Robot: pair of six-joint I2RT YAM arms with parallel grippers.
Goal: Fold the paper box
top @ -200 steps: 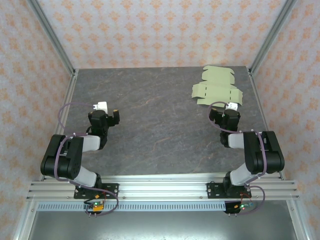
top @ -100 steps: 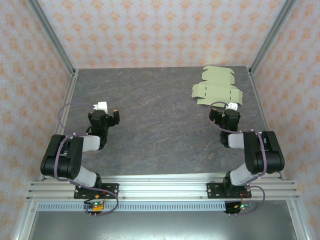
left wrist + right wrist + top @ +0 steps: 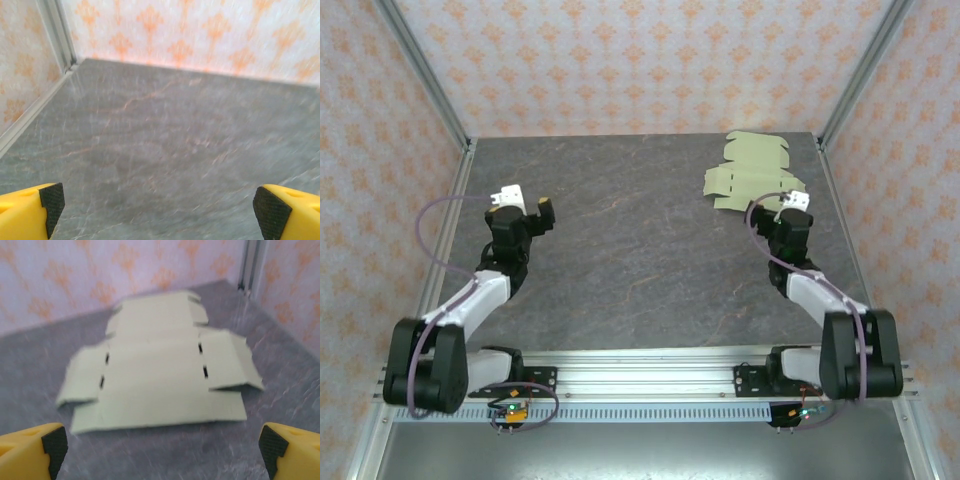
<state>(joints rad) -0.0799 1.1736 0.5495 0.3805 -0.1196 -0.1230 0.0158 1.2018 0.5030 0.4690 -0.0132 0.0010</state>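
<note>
Right gripper (image 3: 164, 446), arm outstretched, hovers open near the paper box (image 3: 155, 380).

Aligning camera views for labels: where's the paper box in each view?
Top external: paper box flat at the far right of the table, just beyond the right gripper.
Right wrist: centre frame, ahead of the open fingers.
Left wrist: faces the far left corner, away from it.
Shared landmark: orange-patterned back wall.
</note>
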